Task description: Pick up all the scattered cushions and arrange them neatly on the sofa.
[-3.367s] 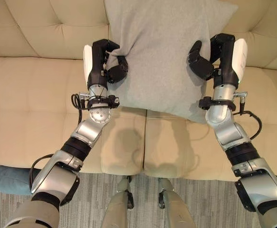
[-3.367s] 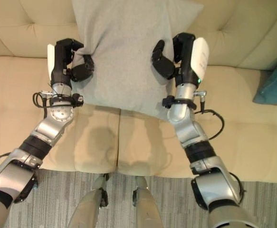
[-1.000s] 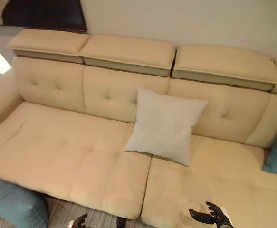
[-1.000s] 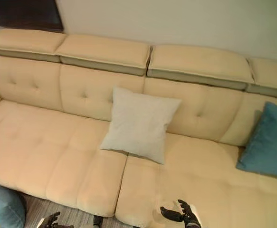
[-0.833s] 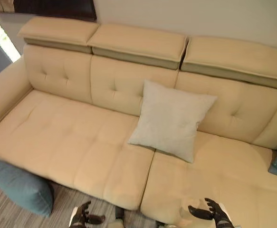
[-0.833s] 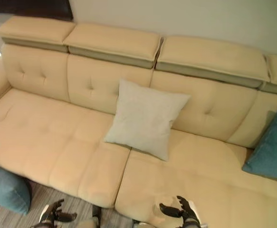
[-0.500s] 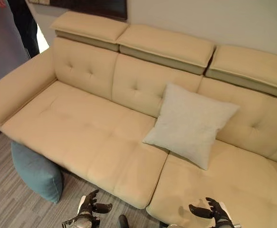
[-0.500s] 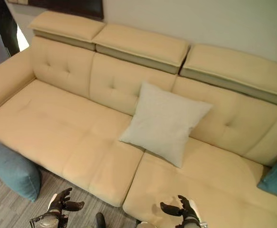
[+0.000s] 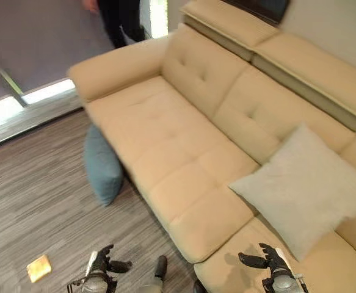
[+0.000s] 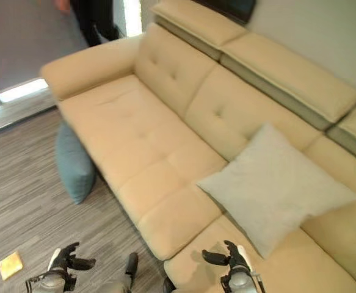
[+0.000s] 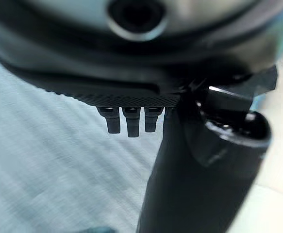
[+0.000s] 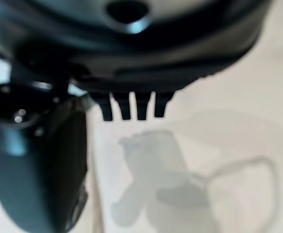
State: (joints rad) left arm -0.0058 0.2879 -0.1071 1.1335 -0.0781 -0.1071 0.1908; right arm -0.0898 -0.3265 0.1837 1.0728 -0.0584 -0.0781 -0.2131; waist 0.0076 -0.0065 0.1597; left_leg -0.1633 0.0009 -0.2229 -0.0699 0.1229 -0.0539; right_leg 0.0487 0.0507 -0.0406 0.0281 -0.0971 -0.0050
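Overhead, left eye view: beige sofa (image 9: pixel 184 146); grey cushion (image 9: pixel 306 183) leaning on its backrest; teal cushion (image 9: pixel 101 165) on the floor (image 9: pixel 37 201) against the sofa front; person (image 9: pixel 119 18) beyond the armrest; yellow tag (image 9: pixel 38 267). Left hand (image 9: pixel 101 264) and right hand (image 9: pixel 269 264) low, fingers spread, empty. Left wrist view: fingers (image 11: pixel 127 121) straight over floor. Right wrist view: fingers (image 12: pixel 131 108) straight over seat.

Matt beige tufted cloth on the sofa (image 9: pixel 184 152), soft woven pale grey cushion (image 9: pixel 309 186), teal cloth cushion (image 9: pixel 101 168), streaked grey wood-look floor (image 9: pixel 31 207), dark plastic hands (image 9: pixel 101 262)
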